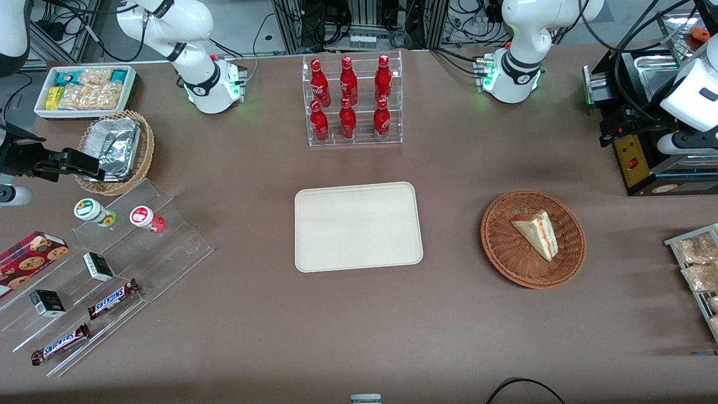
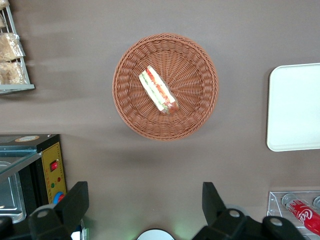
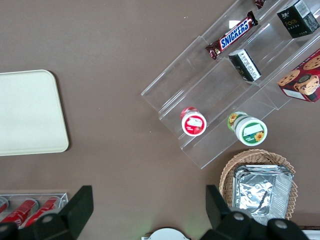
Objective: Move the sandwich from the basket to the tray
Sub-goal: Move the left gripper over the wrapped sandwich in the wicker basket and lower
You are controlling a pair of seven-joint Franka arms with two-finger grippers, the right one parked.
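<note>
The sandwich [image 1: 537,233] [image 2: 159,91], a pale triangular wedge with red and green filling at its cut edge, lies in the reddish-brown wicker basket [image 1: 499,247] [image 2: 130,110]. The cream tray [image 1: 357,226] [image 2: 295,107] [image 3: 27,112] sits bare at the table's middle, beside the basket toward the parked arm's end. My left gripper [image 1: 614,128] [image 2: 144,200] hangs high above the table, near the black appliance and farther from the front camera than the basket. Its fingers [image 2: 75,202] stand wide open with nothing between them, well apart from the sandwich.
A black appliance with a yellow panel [image 1: 645,163] [image 2: 52,170] stands at the working arm's end. A wire rack of snack packets [image 1: 698,269] [image 2: 10,55] lies nearer the front camera. A clear rack of red bottles [image 1: 350,101] stands farther back than the tray.
</note>
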